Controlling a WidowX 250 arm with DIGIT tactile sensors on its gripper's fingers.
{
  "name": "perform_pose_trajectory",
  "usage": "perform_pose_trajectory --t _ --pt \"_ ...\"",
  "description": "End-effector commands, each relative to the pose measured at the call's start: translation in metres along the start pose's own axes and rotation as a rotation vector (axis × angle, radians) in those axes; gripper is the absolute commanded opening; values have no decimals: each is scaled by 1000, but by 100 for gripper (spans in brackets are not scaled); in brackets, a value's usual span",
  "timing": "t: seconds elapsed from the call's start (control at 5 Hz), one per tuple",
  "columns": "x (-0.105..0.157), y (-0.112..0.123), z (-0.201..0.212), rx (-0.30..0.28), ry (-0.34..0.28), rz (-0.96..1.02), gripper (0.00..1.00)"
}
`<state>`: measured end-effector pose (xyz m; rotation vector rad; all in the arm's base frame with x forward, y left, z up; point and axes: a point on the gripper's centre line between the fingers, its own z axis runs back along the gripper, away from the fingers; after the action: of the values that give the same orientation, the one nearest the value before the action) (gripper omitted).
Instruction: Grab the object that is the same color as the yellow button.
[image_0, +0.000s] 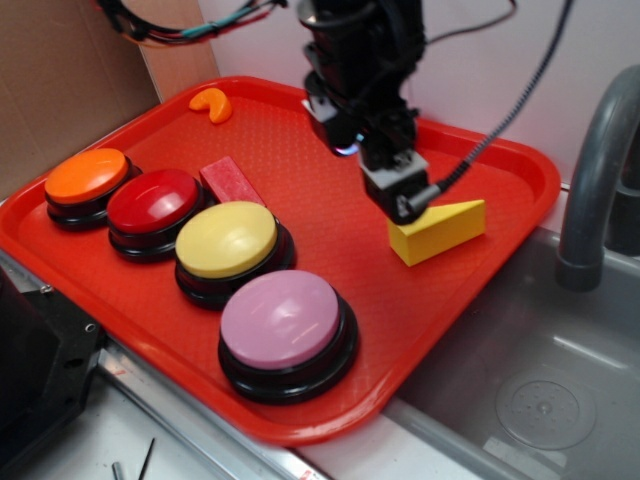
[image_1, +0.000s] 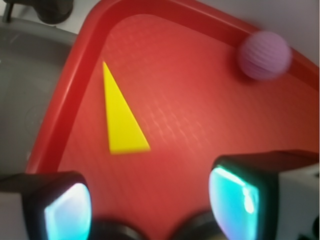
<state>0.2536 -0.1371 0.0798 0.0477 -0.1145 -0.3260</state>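
The yellow wedge block (image_0: 440, 230) lies flat on the right side of the red tray (image_0: 500, 160). In the wrist view the wedge (image_1: 120, 120) sits ahead and to the left of the fingers, narrow tip pointing away. My gripper (image_0: 405, 205) hovers above the tray, short of the wedge. It is open, and the wrist view shows tray and the black edges of two button bases between its fingers (image_1: 150, 210). The yellow button (image_0: 227, 238), pale domed top on a black base, stands left of centre on the tray.
An orange button (image_0: 87, 175), a red button (image_0: 155, 200) and a pink button (image_0: 283, 318) share the row. A red block (image_0: 232, 180) and an orange crescent (image_0: 212, 104) lie behind. A pink dimpled ball (image_1: 264, 55) rests by the far rim. A grey faucet (image_0: 600, 190) and sink (image_0: 540, 400) are at right.
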Motion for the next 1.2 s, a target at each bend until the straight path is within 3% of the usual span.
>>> perform_pose_trajectory --t 0.0,0.6,0.8,1.0 --pt "23 -5 -17 -12 -2 -9 100" --pt "24 -6 -46 7 72 -8 100" --pt "24 -7 -50 23 75 -1 0" --pt "24 -5 -50 16 70 10 0"
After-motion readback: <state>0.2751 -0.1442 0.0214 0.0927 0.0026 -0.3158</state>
